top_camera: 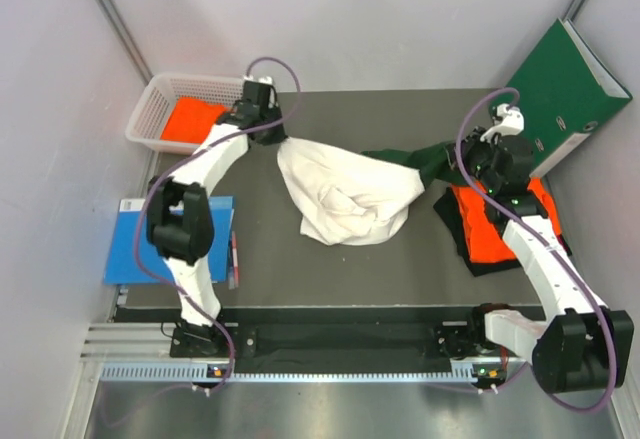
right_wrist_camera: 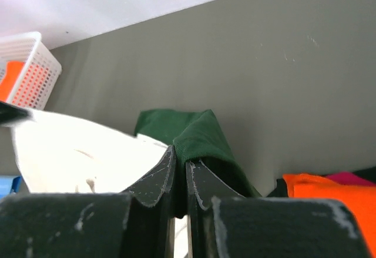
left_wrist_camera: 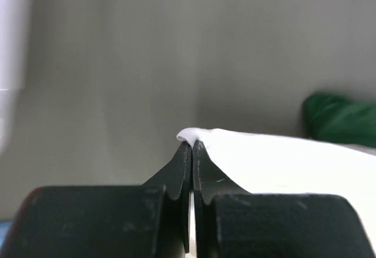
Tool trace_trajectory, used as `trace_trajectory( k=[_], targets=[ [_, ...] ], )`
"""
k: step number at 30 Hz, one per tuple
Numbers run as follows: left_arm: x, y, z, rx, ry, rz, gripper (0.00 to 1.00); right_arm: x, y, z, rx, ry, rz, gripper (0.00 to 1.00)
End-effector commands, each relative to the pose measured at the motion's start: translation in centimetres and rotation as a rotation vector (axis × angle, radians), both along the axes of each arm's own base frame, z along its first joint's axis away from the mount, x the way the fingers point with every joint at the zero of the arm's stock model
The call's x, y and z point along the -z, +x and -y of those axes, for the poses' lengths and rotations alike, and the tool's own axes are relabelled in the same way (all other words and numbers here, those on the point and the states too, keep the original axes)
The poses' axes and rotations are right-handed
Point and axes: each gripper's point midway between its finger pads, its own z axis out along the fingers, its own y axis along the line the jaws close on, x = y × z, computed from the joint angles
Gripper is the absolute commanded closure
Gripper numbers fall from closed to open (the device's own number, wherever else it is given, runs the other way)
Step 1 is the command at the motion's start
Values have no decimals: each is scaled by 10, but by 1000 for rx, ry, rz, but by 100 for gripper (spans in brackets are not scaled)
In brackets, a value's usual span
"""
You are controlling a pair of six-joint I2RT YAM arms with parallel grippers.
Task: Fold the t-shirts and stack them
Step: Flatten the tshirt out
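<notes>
Your left fingers point(left_wrist_camera: 189, 152) are pressed fully together, pinching a small peak of white cloth at one edge of the white t-shirt point(top_camera: 345, 199). Your right fingers point(right_wrist_camera: 175, 163) are closed just as tightly on a fold of the shirt's dark green sleeve point(top_camera: 420, 162).

The shirt is strung between the two grips across the middle of the desk point(top_camera: 400, 254). Its long axis runs left to right, roughly parallel to the desk's near edge. The white end points towards the far-left corner and the green sleeve end points towards the right side.

Between the grips the body is not spread flat. It sags towards you in a rounded, crumpled pouch with loose folds bunched at its centre. The pictures do not show how much of that bulge is lifted off the desk.

Just beside your right fingers, on the right side of the desk, a folded orange t-shirt point(top_camera: 495, 224) lies on top of a black t-shirt point(top_camera: 470, 251). Your right forearm crosses over both. Behind them a green binder point(top_camera: 565, 84) leans tilted in the far-right corner.

In the far-left corner, near your left fingers, a white basket point(top_camera: 160, 94) holds another orange t-shirt point(top_camera: 192, 119). A blue book point(top_camera: 130, 249) lies flat at the left edge, partly under your left arm.
</notes>
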Motion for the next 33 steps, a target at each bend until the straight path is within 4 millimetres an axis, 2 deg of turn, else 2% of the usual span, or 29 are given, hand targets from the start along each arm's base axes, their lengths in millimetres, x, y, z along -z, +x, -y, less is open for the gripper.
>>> trace_trajectory(
  k=[1,3,5,6,7,9,10,13,17,20,25,26,28,32,33],
  targets=[
    [-133,-3,-49,-103,54,292,100,-72,1,0,-16,6,188,100],
    [-155,-8,-62,-134,69,334,100,-84,-4,2,-10,7,219,100],
    [-187,-17,-69,-149,62,400,100,-91,-7,3,-7,7,233,100],
    [-195,-20,-74,-160,65,414,100,-100,-11,4,-2,8,254,100],
    [-214,-26,-78,-171,60,456,100,-104,-13,4,-1,4,264,100],
    [-231,-33,-85,-185,71,488,100,-116,-19,8,17,3,297,100],
    [-247,-39,-89,-198,74,522,100,-119,-22,9,21,-2,305,100],
    [-275,-50,-99,-212,102,578,100,-133,-30,14,46,-6,340,100],
    [-309,-64,-108,-226,133,634,100,-153,-40,17,59,-12,385,100],
    [-341,-80,-113,-226,133,694,100,-183,-51,14,35,-18,443,100],
    [-386,-120,-120,-231,114,788,100,-225,-74,9,-3,-40,520,100],
    [-392,-128,-122,-233,113,803,100,-241,-82,7,-16,-41,551,100],
    [-407,-149,-127,-240,107,844,100,-251,-93,5,-34,-52,565,100],
    [-429,-187,-135,-243,94,905,100,-285,-127,2,-64,-56,647,100],
    [-435,-202,-138,-243,91,923,100,-292,-138,2,-68,-56,672,100]
  ],
)
